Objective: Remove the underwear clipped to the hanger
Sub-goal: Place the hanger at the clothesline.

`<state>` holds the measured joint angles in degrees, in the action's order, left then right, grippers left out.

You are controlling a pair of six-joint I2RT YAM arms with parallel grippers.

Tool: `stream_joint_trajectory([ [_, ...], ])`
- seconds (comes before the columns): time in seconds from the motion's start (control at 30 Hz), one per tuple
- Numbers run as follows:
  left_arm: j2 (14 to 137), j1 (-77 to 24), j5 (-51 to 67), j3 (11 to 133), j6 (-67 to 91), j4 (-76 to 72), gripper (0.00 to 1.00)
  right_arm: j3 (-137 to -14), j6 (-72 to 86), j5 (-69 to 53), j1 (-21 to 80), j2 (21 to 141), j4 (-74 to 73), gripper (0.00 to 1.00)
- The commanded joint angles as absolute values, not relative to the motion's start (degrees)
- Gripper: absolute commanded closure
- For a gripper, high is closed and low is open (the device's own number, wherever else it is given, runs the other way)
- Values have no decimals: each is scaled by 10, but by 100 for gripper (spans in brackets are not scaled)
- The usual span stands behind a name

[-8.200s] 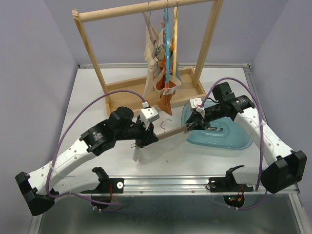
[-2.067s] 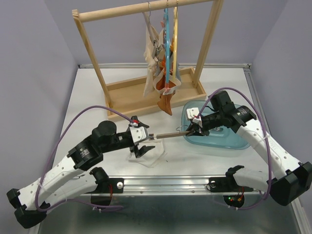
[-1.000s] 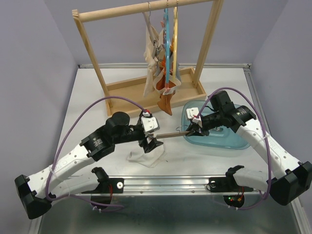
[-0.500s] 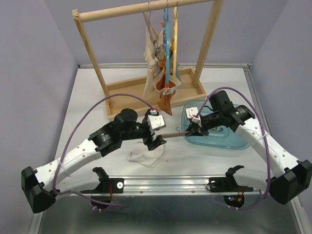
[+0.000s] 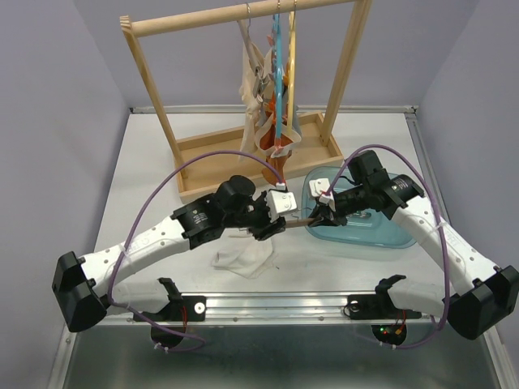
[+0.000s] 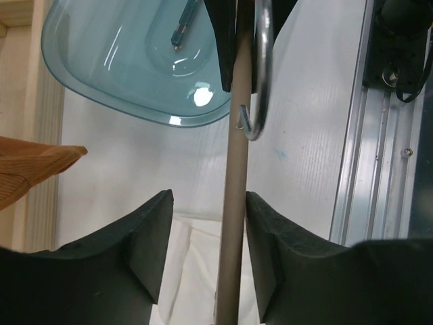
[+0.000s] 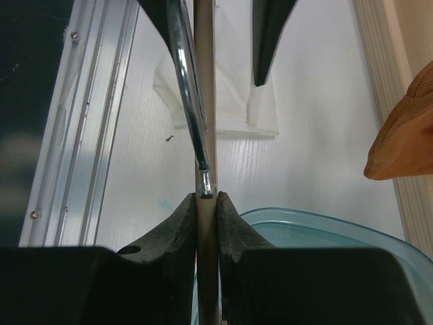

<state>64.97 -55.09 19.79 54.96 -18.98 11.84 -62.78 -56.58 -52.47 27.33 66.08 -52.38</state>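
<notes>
My right gripper [image 5: 316,217] [image 7: 206,196] is shut on the bare wooden hanger [image 5: 296,221] [image 7: 205,68] just beside its metal hook [image 7: 186,81], over the near rim of the blue tub. My left gripper [image 5: 276,227] [image 6: 206,200] straddles the hanger [image 6: 233,149]. Its jaws are open, and the bar lies against one pad with a gap to the other. White underwear [image 5: 243,258] [image 6: 193,271] lies loose on the table under the left gripper. More underwear [image 5: 263,97], beige, white and orange-brown, hangs clipped on the rack.
The wooden rack [image 5: 158,97] with its base tray [image 5: 215,158] stands at the back. The translucent blue tub [image 5: 369,227] [image 6: 128,74] sits right of centre. An orange-brown cloth tip [image 5: 276,172] [image 7: 406,135] hangs low near the tub. An aluminium rail [image 5: 284,304] runs along the near edge.
My left arm has slid right along the hanger bar toward the right gripper, and its jaws are closing around the bar. The right gripper and the white underwear have stayed put.
</notes>
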Motion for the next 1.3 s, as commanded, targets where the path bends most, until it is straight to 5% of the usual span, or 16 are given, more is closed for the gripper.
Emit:
stream_joint_trajectory([
  [0.0, 651, -562, 171, 581, -204, 141, 61, -613, -562, -545, 271, 653, -512, 100],
  [0.1, 650, -566, 159, 581, -207, 146, 100, -613, -563, -545, 271, 653, -512, 99],
  [0.23, 641, -568, 164, 578, -204, 144, 100, -613, -561, -544, 271, 652, -511, 100],
  [0.3, 632, -568, 164, 576, -197, 142, 100, -612, -559, -543, 271, 650, -510, 92],
  [0.67, 568, -568, 155, 535, -124, 149, 100, -656, -512, -503, 265, 624, -510, 0],
  [0.93, 517, -568, 133, 514, -103, 174, 100, -722, -475, -316, 231, 572, -516, 0],
  [1.27, 469, -568, 95, 537, -102, 233, 100, -719, -482, -319, 158, 485, -525, 0],
])
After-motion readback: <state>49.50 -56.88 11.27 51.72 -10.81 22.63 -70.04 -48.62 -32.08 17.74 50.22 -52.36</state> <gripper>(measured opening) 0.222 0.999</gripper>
